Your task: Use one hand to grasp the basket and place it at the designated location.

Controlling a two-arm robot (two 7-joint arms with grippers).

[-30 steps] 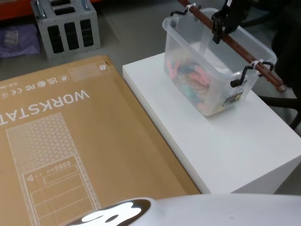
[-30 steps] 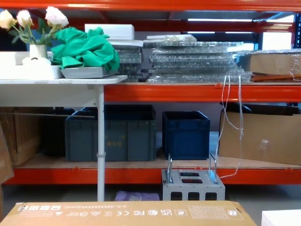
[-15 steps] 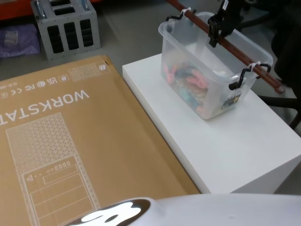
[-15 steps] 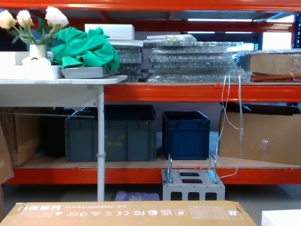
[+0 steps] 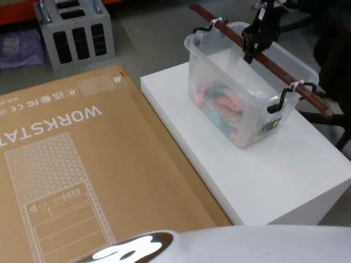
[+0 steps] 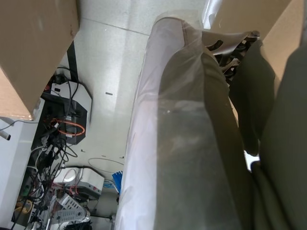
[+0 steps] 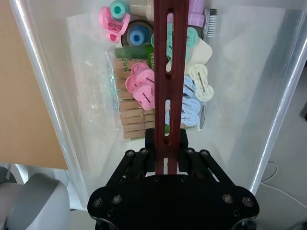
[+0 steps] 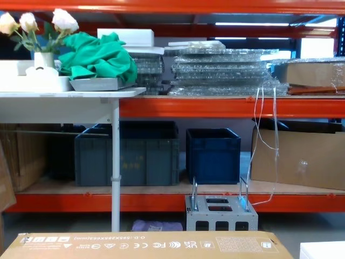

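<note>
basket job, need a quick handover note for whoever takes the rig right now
Right gripper: shut on the red-brown handle bar of the basket, near the bar's middle.
Left gripper: parked, not seen at work.
Basket: over the white block, beside the brown carton; pegs and small plastic bits inside. Cannot tell whether it touches the block.
Done: handle grasped.
Left: carry it to the set spot, put it down, let go.

one basket | one white table; one cardboard box; one grey rack
</note>
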